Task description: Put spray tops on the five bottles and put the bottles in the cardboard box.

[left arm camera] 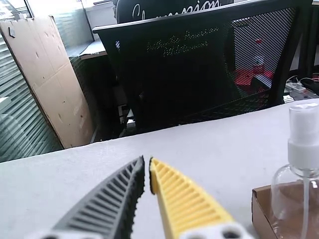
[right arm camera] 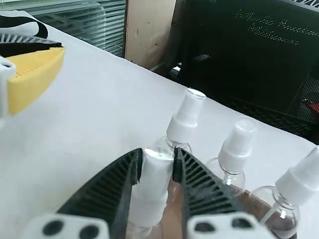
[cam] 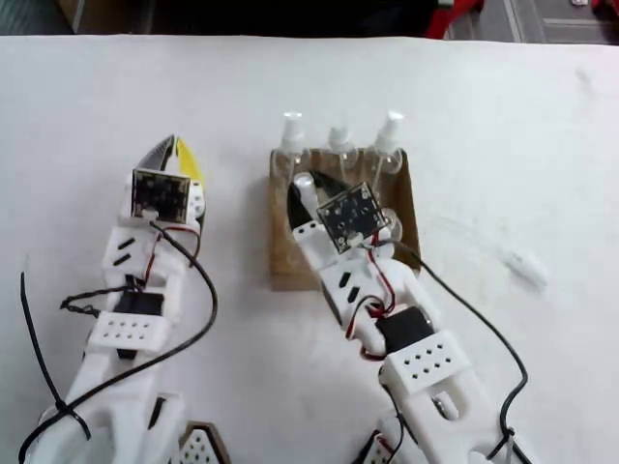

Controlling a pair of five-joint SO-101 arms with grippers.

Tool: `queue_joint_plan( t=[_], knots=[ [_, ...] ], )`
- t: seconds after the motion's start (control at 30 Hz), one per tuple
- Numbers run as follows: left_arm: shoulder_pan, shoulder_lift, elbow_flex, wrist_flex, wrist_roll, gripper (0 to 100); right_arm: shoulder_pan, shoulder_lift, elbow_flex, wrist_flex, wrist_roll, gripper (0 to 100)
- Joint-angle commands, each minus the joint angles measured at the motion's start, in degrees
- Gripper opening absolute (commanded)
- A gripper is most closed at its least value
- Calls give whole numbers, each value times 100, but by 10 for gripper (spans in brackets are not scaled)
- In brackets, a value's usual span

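The cardboard box (cam: 280, 266) lies at the table's middle, and three clear bottles with white spray tops stand along its far side (cam: 292, 137) (cam: 338, 145) (cam: 389, 135). My right gripper (cam: 306, 186) hangs over the box's left part, shut on the white spray top (right arm camera: 155, 174) of a fourth bottle; its black fingers (right arm camera: 114, 186) press the top from both sides. The three bottles stand just behind it (right arm camera: 185, 119) (right arm camera: 237, 144) (right arm camera: 298, 183). My left gripper (cam: 175, 145) rests left of the box, its grey and yellow fingers (left arm camera: 174, 196) shut on nothing. One bottle (left arm camera: 300, 164) and a box corner (left arm camera: 264, 199) appear beside it.
A small white piece (cam: 527, 265) lies on the white table (cam: 503, 116) to the right of the box. A black mesh chair (left arm camera: 209, 64) and a leaning cardboard sheet (left arm camera: 47, 79) stand beyond the far edge. Cables trail from both arms near the front.
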Motion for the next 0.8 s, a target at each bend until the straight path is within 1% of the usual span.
queue_joint_plan(
  t=[0.0,0.1,0.23,0.3,0.57,0.77],
  knots=[
    [-31,-22,-123,-158,44,24,57,-127,-35,-119,-53,19],
    [-31,-22,-123,-158,44,24,57,-127,-35,-110,-53,31],
    [-31,-22,-123,-158,44,24,13,-127,-35,-101,-26,144],
    [-31,-22,-123,-158,44,24,13,-127,-35,-101,-9,176],
    [48,-22,-123,-149,18,24,4,-127,-35,-92,-9,155],
    [48,-22,-123,-149,18,24,-57,-233,-70,198,-9,155]
  ],
)
